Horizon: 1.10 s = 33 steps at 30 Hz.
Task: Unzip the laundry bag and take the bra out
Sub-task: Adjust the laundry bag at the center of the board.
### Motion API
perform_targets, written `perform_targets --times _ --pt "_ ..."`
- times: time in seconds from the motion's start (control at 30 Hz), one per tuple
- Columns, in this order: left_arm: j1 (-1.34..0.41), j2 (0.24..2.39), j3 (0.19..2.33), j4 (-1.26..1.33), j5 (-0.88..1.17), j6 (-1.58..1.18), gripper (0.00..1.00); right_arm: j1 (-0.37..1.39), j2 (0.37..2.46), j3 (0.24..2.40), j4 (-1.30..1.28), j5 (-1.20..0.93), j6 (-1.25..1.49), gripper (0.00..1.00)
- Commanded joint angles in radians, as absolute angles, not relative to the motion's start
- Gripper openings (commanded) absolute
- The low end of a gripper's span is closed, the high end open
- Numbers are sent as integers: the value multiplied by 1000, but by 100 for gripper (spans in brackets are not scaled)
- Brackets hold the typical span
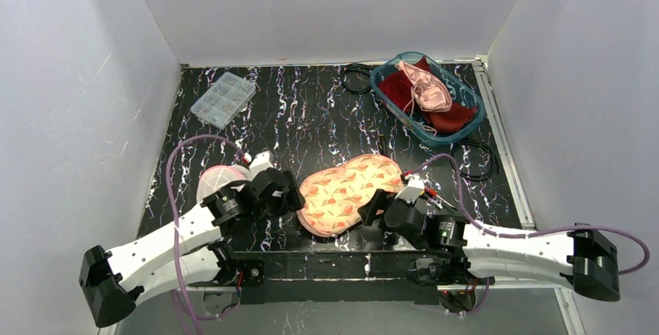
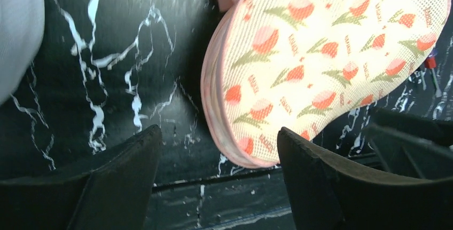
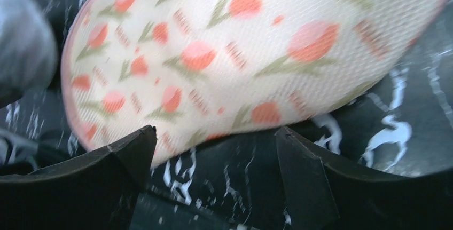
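The laundry bag [image 1: 342,193] lies flat: soft, light, floppy mesh, probably best pinched at its pink edge seam. The left gripper [image 2: 219,129] and right gripper [image 3: 215,129] flank it, jaws open and empty.

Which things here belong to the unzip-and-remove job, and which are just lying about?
Part of the job:
- floral laundry bag, in the middle of the table
- left gripper and right gripper, both open, one at each end of it

Lying about:
- clear compartment box
- teal basket of clothes
- black cables
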<state>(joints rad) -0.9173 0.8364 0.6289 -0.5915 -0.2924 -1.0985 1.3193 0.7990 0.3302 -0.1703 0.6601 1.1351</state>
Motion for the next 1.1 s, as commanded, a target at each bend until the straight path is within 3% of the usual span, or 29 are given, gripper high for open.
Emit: perform_targets --times 0.0,0.2,0.3,0.53,0.73,0.9,1.07 --pt "-884 958 725 -524 -360 -813 76 1162 835 304 -106 633 1063 89" --pt "-771 1204 802 -386 -165 -659 74 975 929 283 52 419 930 89" --pt "-759 1280 796 -337 -143 -640 66 935 1013 307 86 369 887 89" --pt "-756 1239 598 -110 -49 -679 59 885 1183 393 153 278 775 88" --pt "-762 1072 415 8 -1 -777 34 885 1349 540 156 185 599 87" --pt "-889 873 269 55 -150 -938 38 884 1477 693 145 108 461 88" --pt "-1009 863 293 42 -285 -986 44 883 1650 921 43 53 358 91"
